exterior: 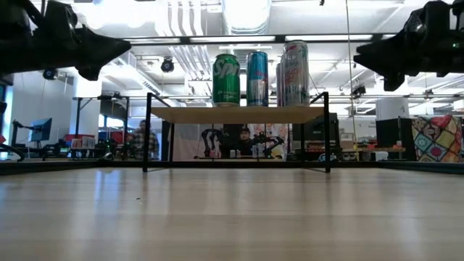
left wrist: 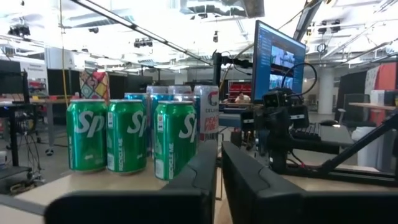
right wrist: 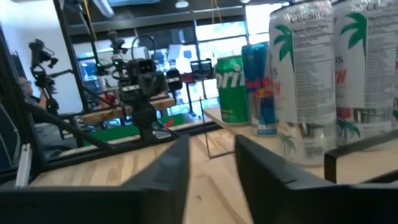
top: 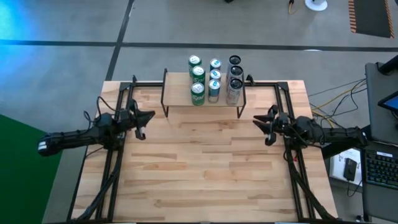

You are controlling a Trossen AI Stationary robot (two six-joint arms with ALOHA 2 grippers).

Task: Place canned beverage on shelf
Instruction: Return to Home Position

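Several upright beverage cans stand on their bottoms on the shelf (top: 177, 96), a light wood plank (exterior: 239, 114) on thin black legs at the table's far middle. There are green cans (top: 198, 93), blue cans (top: 214, 90) and tall white cans (top: 234, 90). My left gripper (top: 149, 116) hovers above the table's left side, left of the shelf, shut and holding nothing (left wrist: 219, 174). My right gripper (top: 257, 119) hovers above the right side, right of the shelf. Its fingers stand apart with nothing between them (right wrist: 211, 168). Both point roughly level toward the shelf.
Black metal frame rails (top: 115, 162) run along the table's left and right edges under each arm. The bare wooden tabletop (top: 199, 168) stretches from the shelf to the near edge. A desk with a keyboard (top: 379, 168) stands off the table's right side.
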